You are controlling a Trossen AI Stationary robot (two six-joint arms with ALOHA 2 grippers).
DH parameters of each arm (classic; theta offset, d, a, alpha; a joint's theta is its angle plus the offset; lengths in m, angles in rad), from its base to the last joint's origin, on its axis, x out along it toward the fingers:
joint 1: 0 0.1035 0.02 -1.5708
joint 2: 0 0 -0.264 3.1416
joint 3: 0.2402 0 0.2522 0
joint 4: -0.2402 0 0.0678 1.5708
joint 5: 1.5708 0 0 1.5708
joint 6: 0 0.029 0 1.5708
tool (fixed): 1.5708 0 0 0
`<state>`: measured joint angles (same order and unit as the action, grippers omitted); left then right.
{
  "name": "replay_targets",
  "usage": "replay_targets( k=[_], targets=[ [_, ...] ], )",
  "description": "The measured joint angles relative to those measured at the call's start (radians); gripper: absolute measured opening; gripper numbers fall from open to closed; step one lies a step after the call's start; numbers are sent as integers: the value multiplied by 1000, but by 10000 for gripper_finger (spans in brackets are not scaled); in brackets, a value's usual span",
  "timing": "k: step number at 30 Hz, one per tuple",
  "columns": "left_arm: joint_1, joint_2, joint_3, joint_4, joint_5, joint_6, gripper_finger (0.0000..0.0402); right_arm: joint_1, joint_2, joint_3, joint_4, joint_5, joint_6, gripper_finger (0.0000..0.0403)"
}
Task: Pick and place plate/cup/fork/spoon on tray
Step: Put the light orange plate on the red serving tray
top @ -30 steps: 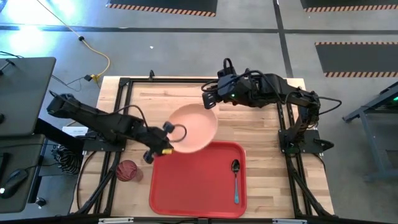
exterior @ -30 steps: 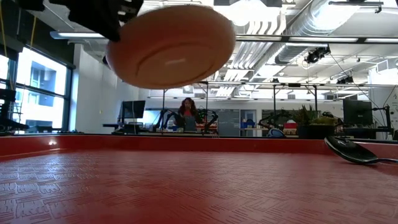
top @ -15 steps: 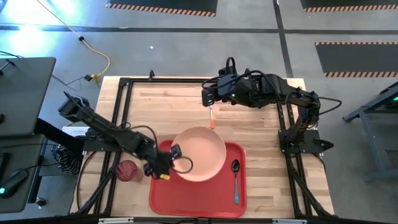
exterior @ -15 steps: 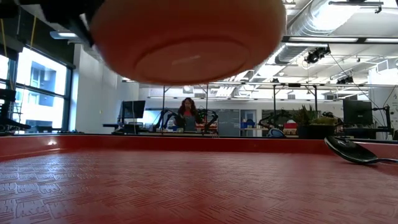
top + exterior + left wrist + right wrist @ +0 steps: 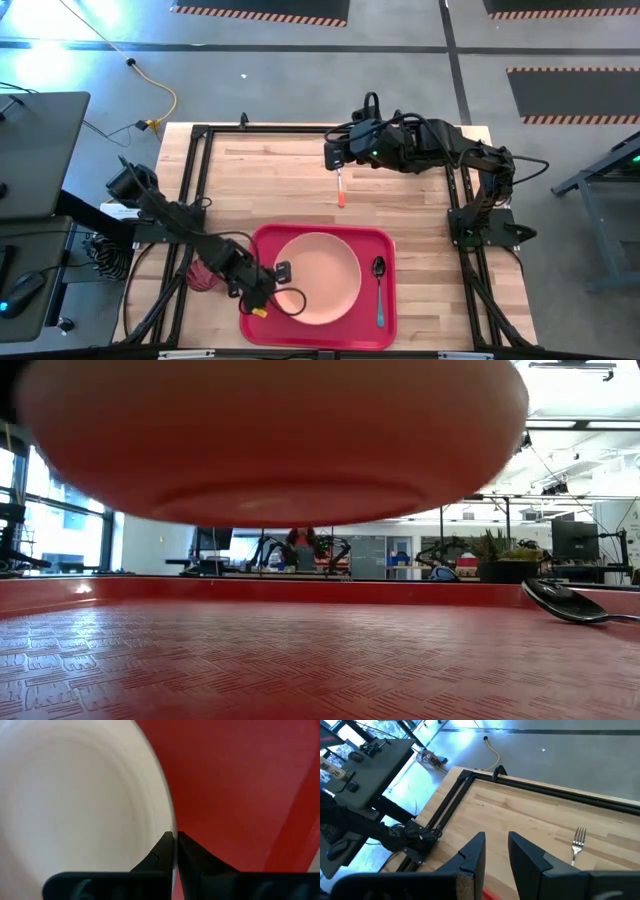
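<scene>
Reaching low, left pincer (image 5: pixel 283 283) grips plate (image 5: pixel 318 277) rim.

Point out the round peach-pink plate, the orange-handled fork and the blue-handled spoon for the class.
Round peach-pink plate (image 5: pixel 318 276): high view, centre of its inside.
Orange-handled metal fork (image 5: pixel 341 197): high view, on its orange handle.
Blue-handled spoon with dark metal bowl (image 5: pixel 379 267): high view, on its bowl.

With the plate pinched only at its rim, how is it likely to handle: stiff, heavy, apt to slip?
The plate keeps its round shape while the left gripper holds just its edge, so it is probably stiff and light. It hangs above the tray, not touching. Its surface looks smooth, so the thin rim grip may slip or pivot.
</scene>
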<state>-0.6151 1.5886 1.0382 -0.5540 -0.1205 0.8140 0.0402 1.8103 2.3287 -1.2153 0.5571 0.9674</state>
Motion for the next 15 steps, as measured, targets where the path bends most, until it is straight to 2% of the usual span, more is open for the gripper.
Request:
replay_targets(
  k=[15],
  targets=[
    [-31,111,0,33,-17,90,1,34,0,-3,-3,30,23,76]
  ],
)
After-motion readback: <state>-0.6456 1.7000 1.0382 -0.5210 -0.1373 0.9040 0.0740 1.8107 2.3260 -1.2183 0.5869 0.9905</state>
